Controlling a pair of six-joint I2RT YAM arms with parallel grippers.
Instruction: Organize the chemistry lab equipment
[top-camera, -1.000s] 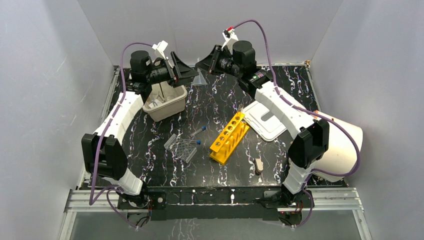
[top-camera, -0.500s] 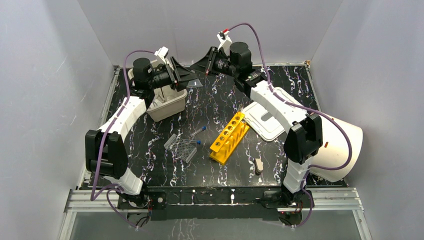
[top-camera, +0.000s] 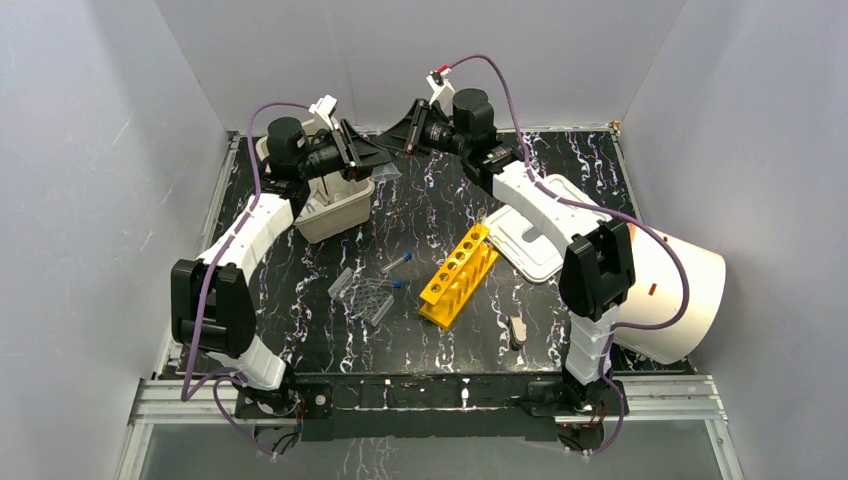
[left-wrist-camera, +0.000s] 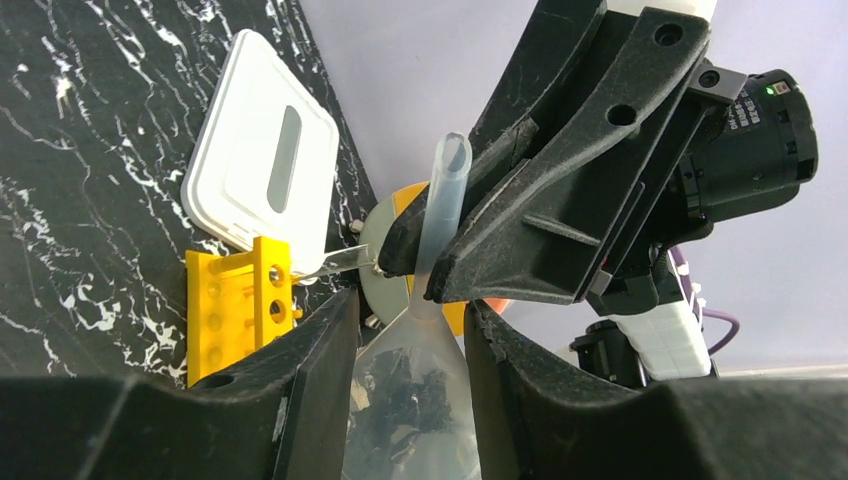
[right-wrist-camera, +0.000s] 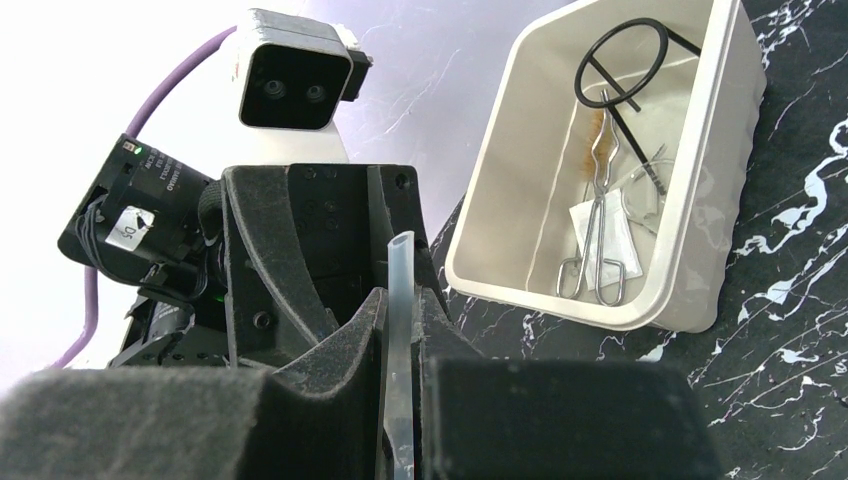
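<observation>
Right pincer (right-wrist-camera: 402, 312) pinches the clear funnel (left-wrist-camera: 441, 215) by its stem; left pincer (left-wrist-camera: 410, 330) flanks the cone, hold unclear.

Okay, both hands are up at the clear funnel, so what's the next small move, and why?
Probably open the right hand to let go of the stem of the funnel. The right hand is clamped on the stem, while the left fingers flank the cone and a firm grip there isn't evident; releasing now could drop it.
</observation>
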